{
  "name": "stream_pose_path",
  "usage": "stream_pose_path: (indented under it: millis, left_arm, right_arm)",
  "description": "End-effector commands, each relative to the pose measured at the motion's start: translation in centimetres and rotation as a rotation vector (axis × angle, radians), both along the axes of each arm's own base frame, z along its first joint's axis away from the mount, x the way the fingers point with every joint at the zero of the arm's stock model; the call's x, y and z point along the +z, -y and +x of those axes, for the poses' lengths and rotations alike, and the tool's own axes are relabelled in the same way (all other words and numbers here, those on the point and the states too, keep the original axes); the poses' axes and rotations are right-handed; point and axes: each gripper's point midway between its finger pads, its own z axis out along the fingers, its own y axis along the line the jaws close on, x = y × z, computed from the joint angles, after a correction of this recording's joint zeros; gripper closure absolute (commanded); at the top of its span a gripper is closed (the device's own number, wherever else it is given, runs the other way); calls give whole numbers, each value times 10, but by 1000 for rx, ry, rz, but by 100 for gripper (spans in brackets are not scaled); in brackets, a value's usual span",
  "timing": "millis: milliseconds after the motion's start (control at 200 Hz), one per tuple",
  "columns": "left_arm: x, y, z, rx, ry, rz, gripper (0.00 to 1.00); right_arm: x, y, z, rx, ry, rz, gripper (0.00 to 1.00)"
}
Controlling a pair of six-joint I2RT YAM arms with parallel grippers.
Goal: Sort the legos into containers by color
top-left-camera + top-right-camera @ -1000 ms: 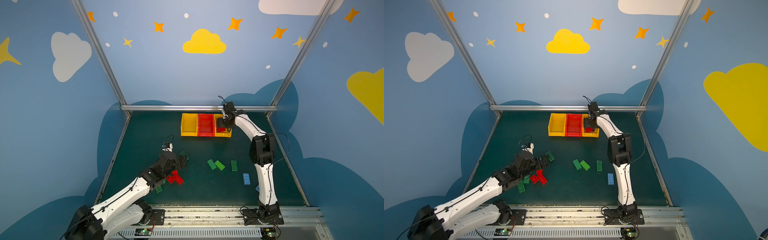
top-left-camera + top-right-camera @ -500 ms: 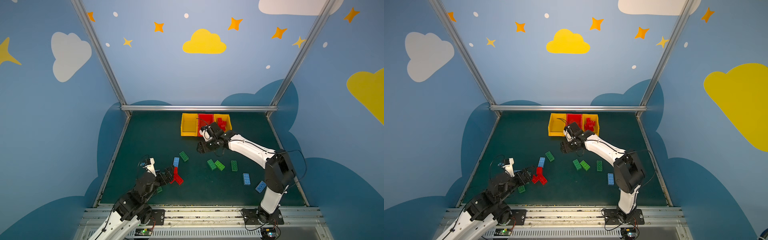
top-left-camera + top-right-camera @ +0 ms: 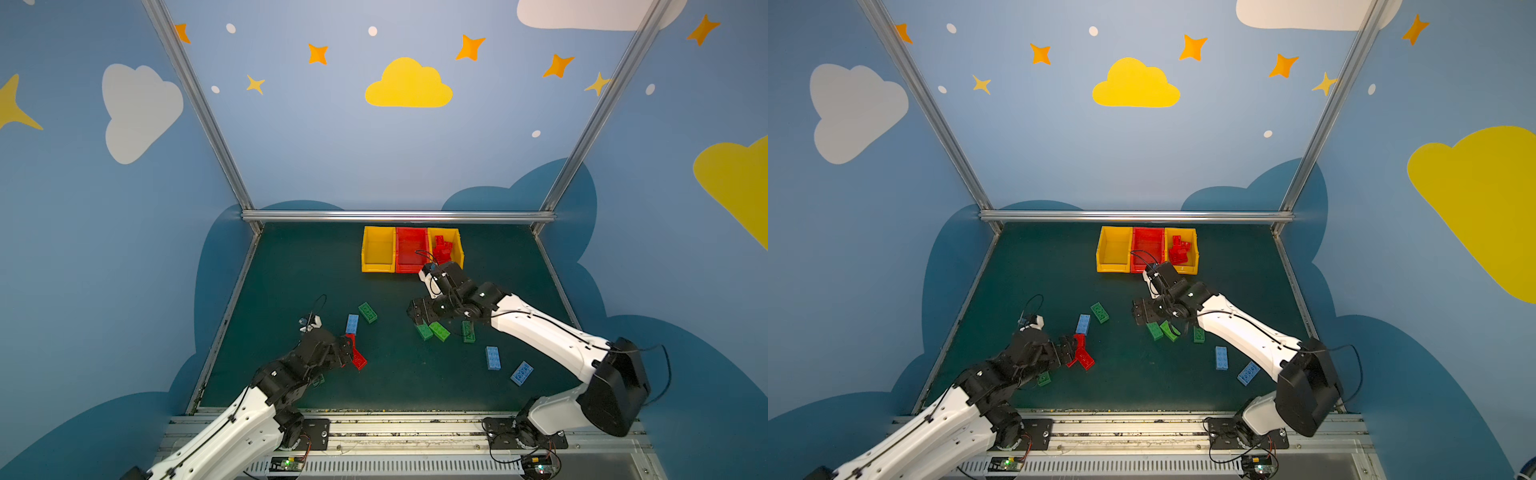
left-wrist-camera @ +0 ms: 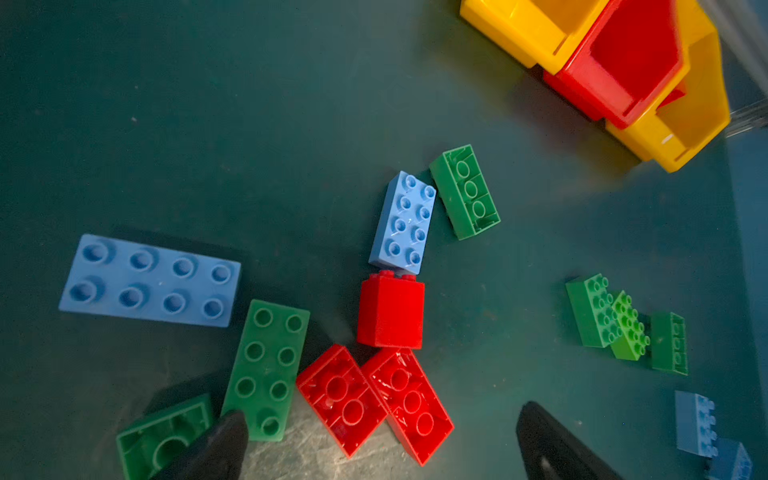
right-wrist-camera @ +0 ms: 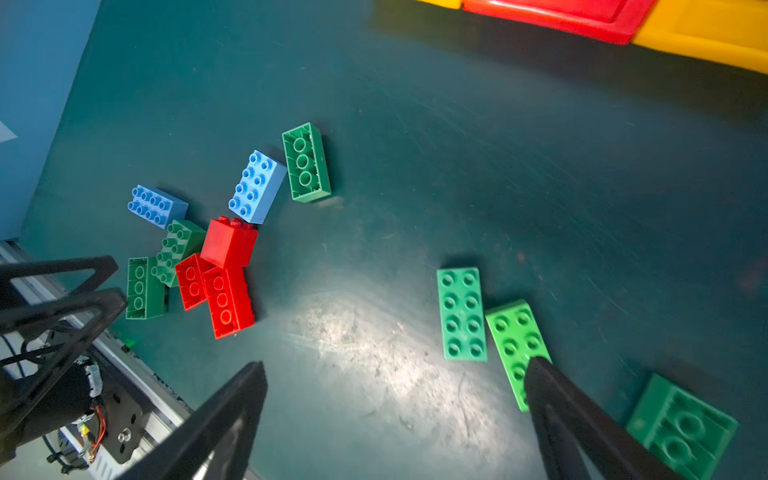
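Three containers stand in a row at the back: a yellow bin (image 3: 378, 249), a red bin (image 3: 411, 249), and a yellow bin (image 3: 457, 245) holding red legos (image 3: 442, 247). My left gripper (image 3: 349, 351) (image 4: 383, 411) is open just above two upturned red bricks (image 4: 374, 395), with a green brick (image 4: 266, 370) by one finger. My right gripper (image 3: 419, 316) (image 5: 395, 363) is open over bare mat. One of its fingers (image 5: 552, 399) overlaps a light green brick (image 5: 515, 340). Blue legos (image 3: 493, 357) and green legos (image 3: 368, 311) lie scattered on the mat.
A metal rail (image 3: 395, 216) closes the back of the dark green mat (image 3: 299, 266), and blue walls close both sides. Both arm bases sit on the front rail (image 3: 415, 428). A blue brick (image 3: 521, 372) lies close to the right arm.
The right arm has come back from the right yellow bin to mid-table and its jaws have opened wider. The left arm pulled back, then reached forward again over the red bricks.
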Motion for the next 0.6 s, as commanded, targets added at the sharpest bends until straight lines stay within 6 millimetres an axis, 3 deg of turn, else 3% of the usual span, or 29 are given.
stream_pose_path:
  millis: [0,145,310,596]
  left_arm:
    - [3,16,15,-70,-18,43,3]
    - [-4,24,28,-93,-75,116,8]
    - [-15,22,37,-92,-143,215,21]
    - [-40,26,44,-107,-246,256,26]
  right_arm:
    - [-8,18,-8,-43,-4,-23,5]
    - [-9,31,-14,-68,2,-10,5]
    - [-7,43,-19,-93,16,16,5]
    - [-5,57,-20,-115,14,65,5]
